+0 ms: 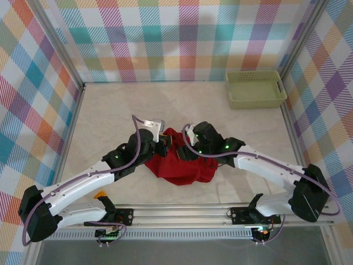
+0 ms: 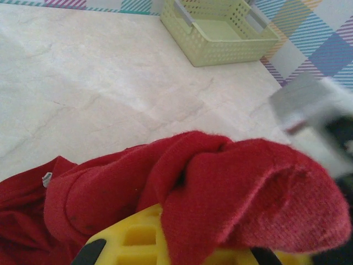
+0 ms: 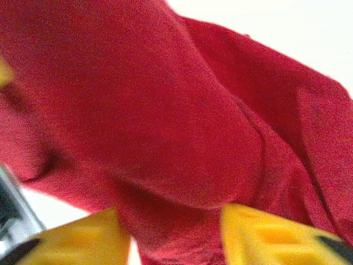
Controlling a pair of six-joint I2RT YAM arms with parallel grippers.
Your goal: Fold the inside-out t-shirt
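Top view: the inside-out t-shirt [image 1: 179, 165] is lying as a crumpled heap on the worktop [image 1: 110, 110], near my bases, with no clear long axis and the bulk spreading toward me. My left pincer [image 1: 165, 144] and right pincer [image 1: 186, 150] are meeting at its far edge, both equally near, with the arms bending inward from either side. Left wrist view: the red cloth [image 2: 220, 182] is draping over my yellow finger [image 2: 132, 237]; the left pincer is clamping shut on that fold and raising it off the worktop. Right wrist view: my yellow fingers [image 3: 83, 237] are standing apart and the cloth [image 3: 165, 110] is bulging into the gap. Judging it as not pinched, so the next spread is hanging on the left grip.
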